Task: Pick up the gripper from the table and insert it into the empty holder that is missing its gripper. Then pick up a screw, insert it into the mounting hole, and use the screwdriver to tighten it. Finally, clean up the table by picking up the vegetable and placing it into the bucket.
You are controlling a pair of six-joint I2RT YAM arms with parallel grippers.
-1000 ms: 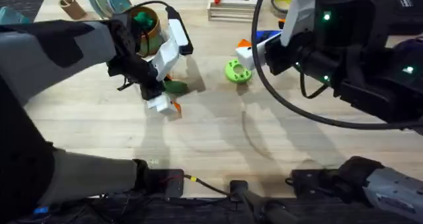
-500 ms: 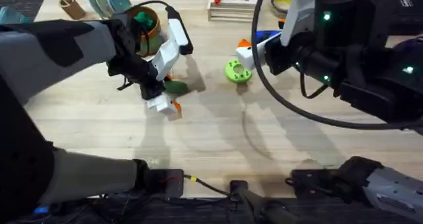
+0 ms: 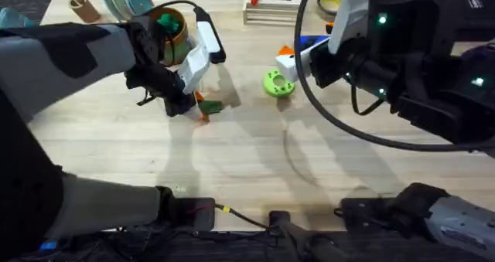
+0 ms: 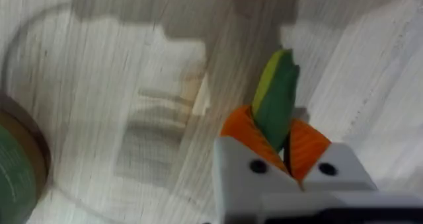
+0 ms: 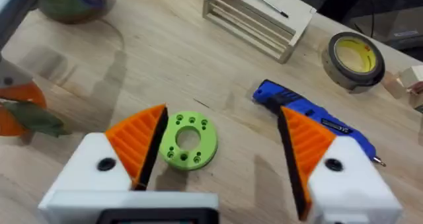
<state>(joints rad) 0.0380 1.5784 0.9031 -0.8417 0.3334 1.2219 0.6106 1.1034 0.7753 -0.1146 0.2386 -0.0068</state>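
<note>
The left gripper is pinching the vegetable between its 2 orange ribbed pads, and we are seeing the flat green pod sticking out past the white finger blocks, yellowish along one edge. In the overhead view that gripper is sitting left of centre, with the vegetable at its tip, just below the bucket, a round olive tub in the upper left. The right gripper is standing wide apart above pale wood-grain table. Between its pads we are seeing the lime-green round disc with holes, and the glossy blue cylindrical screwdriver is lying just behind its right finger.
</note>
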